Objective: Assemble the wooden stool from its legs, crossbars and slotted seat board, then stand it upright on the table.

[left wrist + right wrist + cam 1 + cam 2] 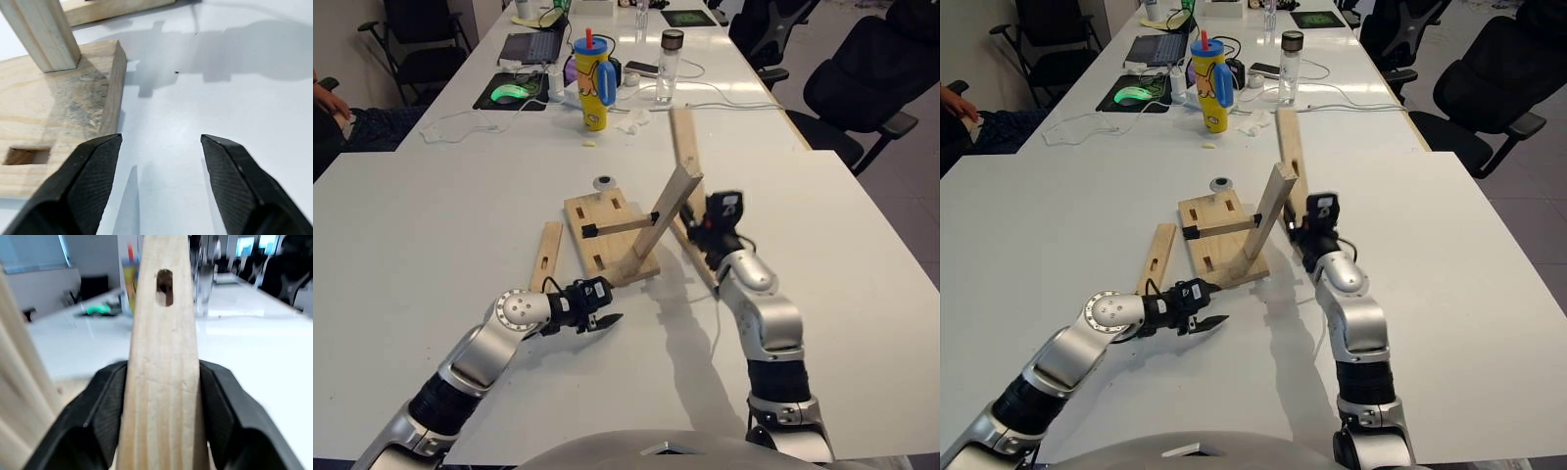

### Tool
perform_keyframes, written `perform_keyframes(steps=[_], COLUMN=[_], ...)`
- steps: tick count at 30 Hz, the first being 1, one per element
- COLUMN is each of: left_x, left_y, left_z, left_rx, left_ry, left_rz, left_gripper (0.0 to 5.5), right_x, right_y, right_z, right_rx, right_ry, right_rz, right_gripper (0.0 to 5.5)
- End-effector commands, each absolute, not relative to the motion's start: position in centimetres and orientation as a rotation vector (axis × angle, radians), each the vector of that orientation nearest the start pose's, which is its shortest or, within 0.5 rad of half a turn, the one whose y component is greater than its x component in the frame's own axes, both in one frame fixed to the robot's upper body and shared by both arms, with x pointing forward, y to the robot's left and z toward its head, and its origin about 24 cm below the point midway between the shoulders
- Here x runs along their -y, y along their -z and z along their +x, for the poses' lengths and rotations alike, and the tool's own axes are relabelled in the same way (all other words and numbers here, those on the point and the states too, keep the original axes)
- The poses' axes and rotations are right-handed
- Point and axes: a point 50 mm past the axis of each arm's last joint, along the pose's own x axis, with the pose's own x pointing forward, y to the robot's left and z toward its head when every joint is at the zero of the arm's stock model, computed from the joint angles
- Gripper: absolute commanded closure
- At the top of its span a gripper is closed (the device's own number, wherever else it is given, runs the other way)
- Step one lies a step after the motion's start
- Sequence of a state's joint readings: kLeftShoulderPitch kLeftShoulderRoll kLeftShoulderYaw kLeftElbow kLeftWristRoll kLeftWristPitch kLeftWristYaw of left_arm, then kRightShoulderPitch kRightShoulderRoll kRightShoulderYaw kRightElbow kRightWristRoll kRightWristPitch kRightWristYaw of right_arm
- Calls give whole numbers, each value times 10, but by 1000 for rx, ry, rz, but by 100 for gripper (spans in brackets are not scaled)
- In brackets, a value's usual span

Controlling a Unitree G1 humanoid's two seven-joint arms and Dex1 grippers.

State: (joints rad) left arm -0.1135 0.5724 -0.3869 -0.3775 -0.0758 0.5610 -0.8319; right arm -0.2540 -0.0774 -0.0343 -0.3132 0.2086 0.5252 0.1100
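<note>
The slotted seat board (592, 217) lies flat at the table's middle. One wooden leg (664, 221) stands tilted in its near right corner, and a thin crossbar (625, 226) runs from that leg to the board's left side. My right gripper (703, 235) is shut on a second leg (164, 357), held steeply just right of the board; it has a slot hole (165, 286) near its far end. A third leg (548, 253) lies loose left of the board. My left gripper (604, 323) hovers open just in front of the board's near corner (110, 93), its fingers (93, 181) empty.
A small round object (604, 182) sits behind the board. On the table beyond stand a yellow cup (592, 83), a clear bottle (666, 67), a laptop (530, 44) and a green mouse (509, 93). Office chairs (862, 78) stand to the right.
</note>
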Motion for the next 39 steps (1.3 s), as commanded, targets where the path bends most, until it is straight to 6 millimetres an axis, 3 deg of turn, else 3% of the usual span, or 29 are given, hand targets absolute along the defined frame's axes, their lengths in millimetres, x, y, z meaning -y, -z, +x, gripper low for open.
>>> perform_keyframes(steps=[1,6,10,14,19,24,34,39], left_x=[-131,-141,-149,-158,-165,-161,-148,-149], left_y=[-98,-145,-173,-200,-223,-234,-231,-229], left_z=[215,215,218,221,226,222,221,219], left_rx=[-411,-286,-170,-58,-1,-7,-74,-107], left_ry=[1229,1309,1359,1390,1403,1446,1487,1500], left_rz=[179,-142,-289,-439,-567,-636,-638,-637], left_gripper=[197,122,62,60,60,60,60,126], right_x=[152,168,179,178,182,181,172,175], right_y=[-198,-244,-245,-229,-203,-192,-183,-180], right_z=[278,256,230,205,192,190,183,182], right_rx=[244,259,149,-52,-233,-292,-363,-378], right_ry=[-413,-902,-1190,-1406,-1475,-1492,-1549,-1543], right_rz=[177,450,510,556,647,658,603,581], right_gripper=[345,345,345,345,345,345,345,345])
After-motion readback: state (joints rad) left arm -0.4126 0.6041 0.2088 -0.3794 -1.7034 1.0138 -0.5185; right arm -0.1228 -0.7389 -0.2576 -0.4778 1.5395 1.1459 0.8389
